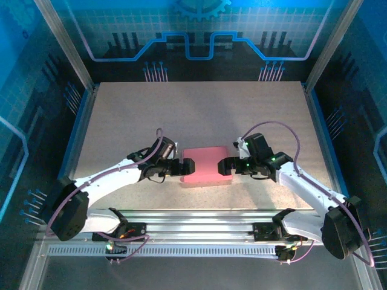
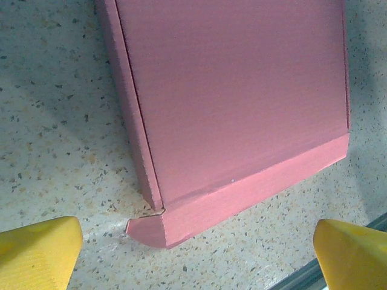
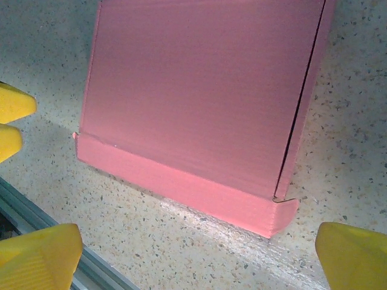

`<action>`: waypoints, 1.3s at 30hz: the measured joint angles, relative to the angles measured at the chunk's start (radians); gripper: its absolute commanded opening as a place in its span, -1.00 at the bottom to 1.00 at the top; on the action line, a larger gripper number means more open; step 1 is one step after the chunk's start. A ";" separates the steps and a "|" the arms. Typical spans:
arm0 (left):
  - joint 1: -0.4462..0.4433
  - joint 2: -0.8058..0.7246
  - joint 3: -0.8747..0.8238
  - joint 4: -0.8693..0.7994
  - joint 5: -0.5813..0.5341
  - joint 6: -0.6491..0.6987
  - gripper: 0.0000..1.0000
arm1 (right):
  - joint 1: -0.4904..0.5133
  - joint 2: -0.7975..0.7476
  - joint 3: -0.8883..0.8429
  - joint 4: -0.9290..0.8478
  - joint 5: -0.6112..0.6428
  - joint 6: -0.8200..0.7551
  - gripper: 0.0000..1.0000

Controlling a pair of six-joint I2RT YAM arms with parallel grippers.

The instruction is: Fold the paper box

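Flat pink paper box (image 1: 207, 165), faintly ribbed cardboard.
Your left gripper (image 1: 187, 165) and right gripper (image 1: 227, 165) flank it, both wide, empty.

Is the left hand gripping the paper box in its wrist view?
No, the left hand stands open, its yellow fingertips clear of the paper box.

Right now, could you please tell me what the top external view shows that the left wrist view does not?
Top external adds: the whole paper box with the left gripper and right gripper at its left and right ends, and the table around them. Left wrist adds: one box corner up close, where a small rounded tab pokes out past the folded side wall, and yellow fingertips spread wide, clear of the box. Shared: the pink box closed and flat on the speckled table, the left gripper open.
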 measured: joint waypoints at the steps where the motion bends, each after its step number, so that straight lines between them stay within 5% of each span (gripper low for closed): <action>1: 0.000 -0.010 -0.006 0.004 0.000 0.000 0.99 | -0.001 0.006 -0.002 0.002 0.000 0.000 1.00; 39: 0.025 0.013 -0.114 0.202 0.045 -0.140 0.99 | -0.034 0.107 -0.116 0.251 -0.063 0.109 1.00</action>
